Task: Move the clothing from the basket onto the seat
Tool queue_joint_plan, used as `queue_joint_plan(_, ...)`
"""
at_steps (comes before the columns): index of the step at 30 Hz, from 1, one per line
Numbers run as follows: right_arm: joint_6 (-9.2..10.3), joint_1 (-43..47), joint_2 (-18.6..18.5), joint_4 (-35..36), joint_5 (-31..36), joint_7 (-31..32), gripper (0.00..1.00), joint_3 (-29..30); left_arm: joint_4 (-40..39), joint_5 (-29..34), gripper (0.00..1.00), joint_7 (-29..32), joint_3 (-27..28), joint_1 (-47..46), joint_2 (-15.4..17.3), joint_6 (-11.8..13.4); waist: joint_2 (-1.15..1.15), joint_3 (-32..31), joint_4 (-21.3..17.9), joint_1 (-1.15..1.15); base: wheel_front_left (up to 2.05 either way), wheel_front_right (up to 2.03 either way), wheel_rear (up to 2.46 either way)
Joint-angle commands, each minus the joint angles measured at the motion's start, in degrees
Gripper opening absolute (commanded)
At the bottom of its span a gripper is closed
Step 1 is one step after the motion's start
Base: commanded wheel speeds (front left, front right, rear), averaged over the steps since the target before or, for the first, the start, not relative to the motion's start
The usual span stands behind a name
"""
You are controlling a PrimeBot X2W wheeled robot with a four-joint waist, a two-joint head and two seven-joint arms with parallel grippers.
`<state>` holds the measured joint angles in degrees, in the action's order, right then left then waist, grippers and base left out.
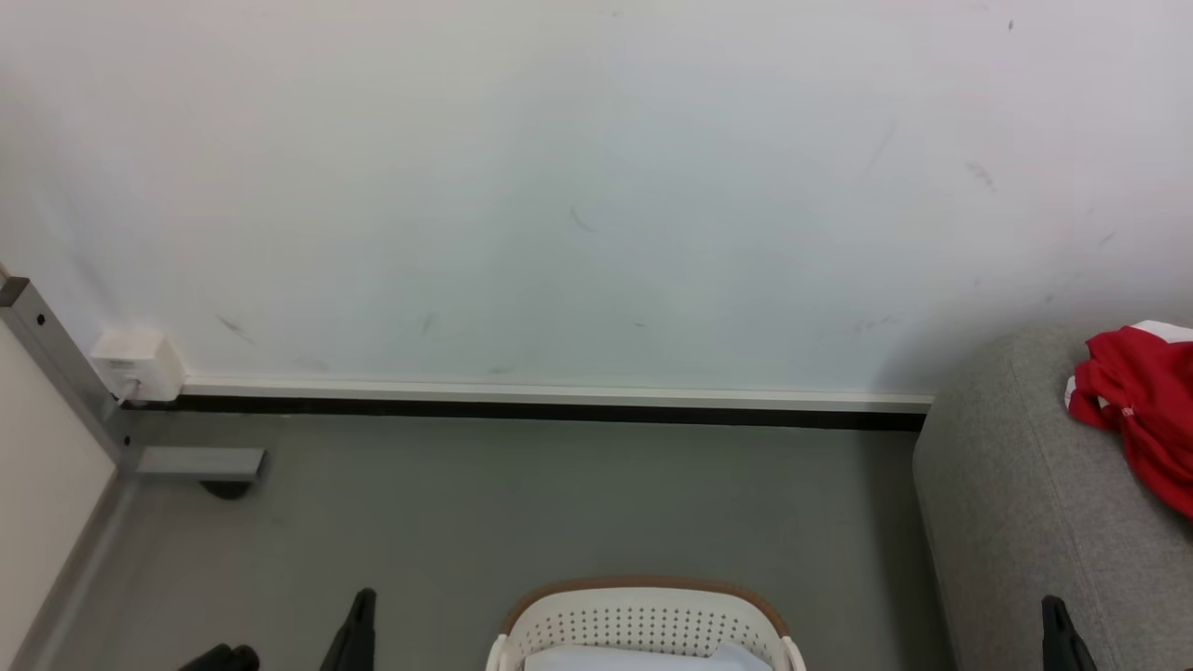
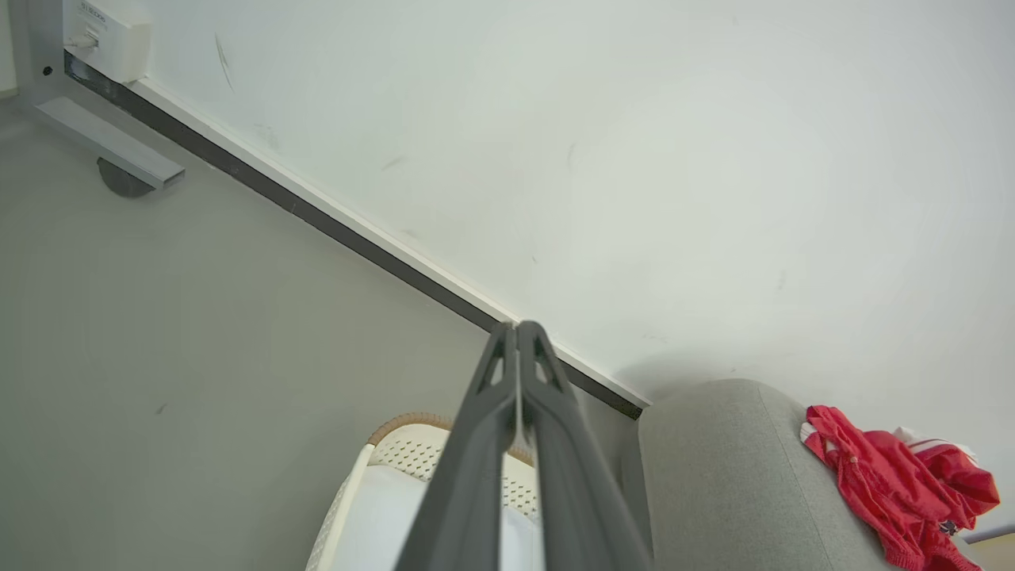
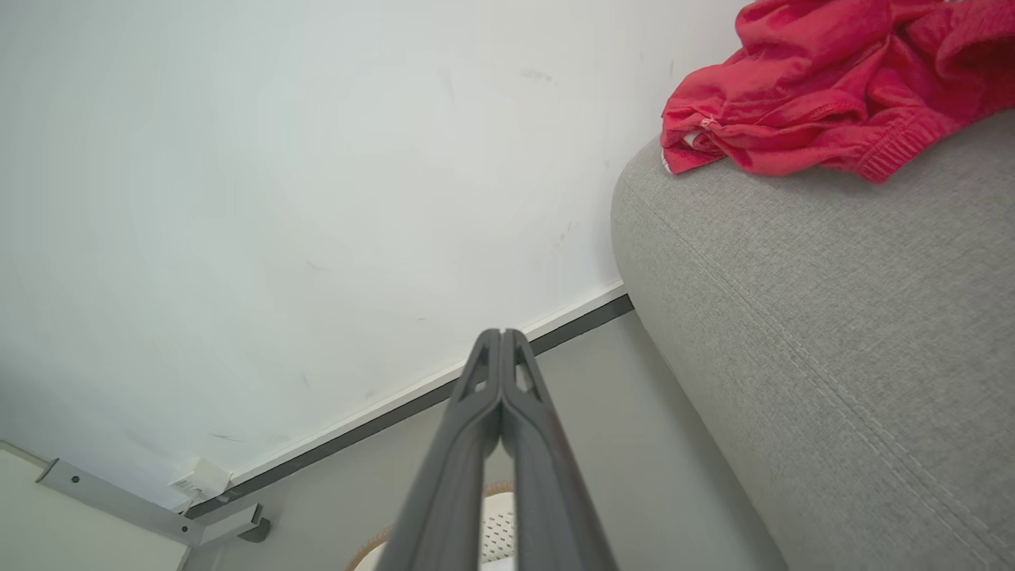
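Red clothing with white trim lies crumpled on the grey seat at the right; it also shows as clothing and clothing in the wrist views. The cream basket with its brown rim stands on the floor at the bottom centre, with pale white fabric inside. My left gripper is shut and holds nothing, raised to the left of the basket. My right gripper is shut and holds nothing, beside the seat. Their dark fingertips show as left gripper and right gripper.
A white wall with a dark skirting strip runs behind. A grey metal frame leg and a white wall box sit at the far left. Grey floor lies between wall, basket and seat.
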<state>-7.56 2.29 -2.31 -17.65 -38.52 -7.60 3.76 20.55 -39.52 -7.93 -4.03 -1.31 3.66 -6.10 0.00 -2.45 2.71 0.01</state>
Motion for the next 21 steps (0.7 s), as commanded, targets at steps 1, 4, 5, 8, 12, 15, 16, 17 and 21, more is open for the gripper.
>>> queue_joint_plan(1,0.03,-1.92,-0.48,1.08,-2.62,0.51,0.00,0.29,-1.12,-2.66,0.00,0.63,0.74,-1.62,0.02,-0.38,0.00,0.05,-0.05,0.00,0.00,0.00,0.00)
queue_joint_plan(4,0.04,-2.21,-0.50,1.22,-5.02,1.16,0.00,0.41,-1.39,-5.05,0.00,1.31,1.20,-1.81,-0.01,-0.44,0.00,0.13,-0.14,0.00,0.00,0.00,0.00)
queue_joint_plan(5,0.04,-2.30,-0.50,1.26,-5.81,1.37,0.00,0.45,-1.47,-5.80,0.00,1.52,1.35,-1.86,-0.03,-0.43,0.00,0.16,-0.16,0.00,0.00,0.00,0.00)
queue_joint_plan(8,0.04,-2.66,-0.52,1.38,-8.15,1.98,0.00,0.57,-1.72,-8.13,0.00,2.12,1.79,-2.01,-0.06,-0.47,0.00,0.24,-0.25,0.00,0.00,0.00,0.00)
queue_joint_plan(12,0.04,-3.00,-0.53,1.51,-10.39,2.57,0.00,0.69,-1.99,-10.29,0.00,2.72,2.24,-2.19,-0.09,-0.51,0.00,0.32,-0.33,0.00,0.00,0.00,0.00)
queue_joint_plan(15,0.05,-3.24,-0.55,1.62,-12.53,3.14,0.00,0.81,-2.23,-12.40,0.00,3.31,2.67,-2.36,-0.11,-0.56,0.00,0.40,-0.41,0.00,0.00,0.00,0.00)
queue_joint_plan(16,0.05,-3.31,-0.56,1.66,-13.25,3.36,0.00,0.85,-2.31,-13.07,0.00,3.50,2.82,-2.41,-0.13,-0.58,0.00,0.43,-0.44,0.00,0.00,0.00,0.00)
queue_joint_plan(17,0.05,-3.42,-0.56,1.69,-13.99,3.54,0.00,0.88,-2.39,-13.80,0.00,3.71,2.95,-2.46,-0.13,-0.60,0.00,0.45,-0.47,0.00,0.00,0.00,0.00)
queue_joint_plan(21,0.05,-3.88,-0.58,1.87,-16.71,4.26,0.00,1.03,-2.66,-16.45,0.00,4.49,3.47,-2.67,-0.18,-0.67,0.00,0.56,-0.58,0.00,0.00,0.00,0.00)
